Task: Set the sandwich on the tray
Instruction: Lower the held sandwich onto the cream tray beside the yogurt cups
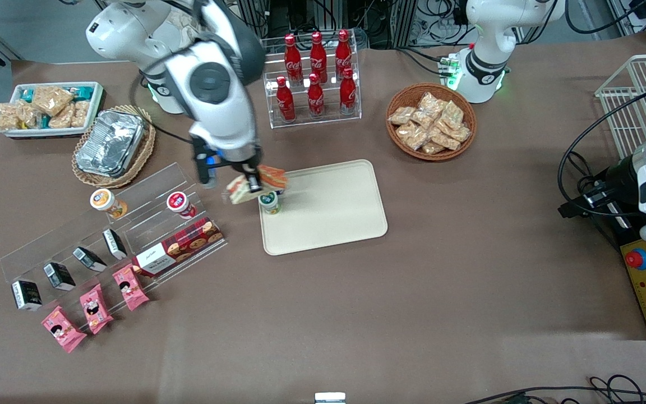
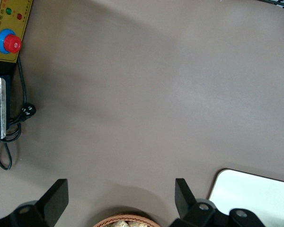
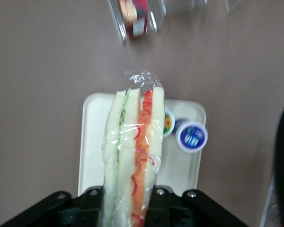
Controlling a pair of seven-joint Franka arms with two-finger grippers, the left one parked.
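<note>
The brown table (image 1: 413, 292) carried the beige tray (image 1: 334, 207) near its middle, with a rack of red bottles (image 1: 314, 73) farther from the front camera and a basket of snack packets (image 1: 431, 120) toward the parked arm's end. The gripper (image 1: 244, 182) hung above the tray's edge on the working arm's side, its fingers closed on the sandwich (image 1: 257, 184), which was held clear of the surface; the wrist view showed the wedge (image 3: 132, 156) pinched at its wide end between the two fingers (image 3: 92, 201), its clear wrap bunched at the tip. A small cup with a green band (image 1: 270, 203) stood on the tray just below the sandwich, and the wrist view showed a second cup with a blue lid (image 3: 191, 136) beside it. The likely trouble was those cups: a straight descent here could have knocked one over or left the sandwich propped on them. So near the rim, it might also have landed half off the tray. The slippery wrap could have let the wedge twist in the grip.
</note>
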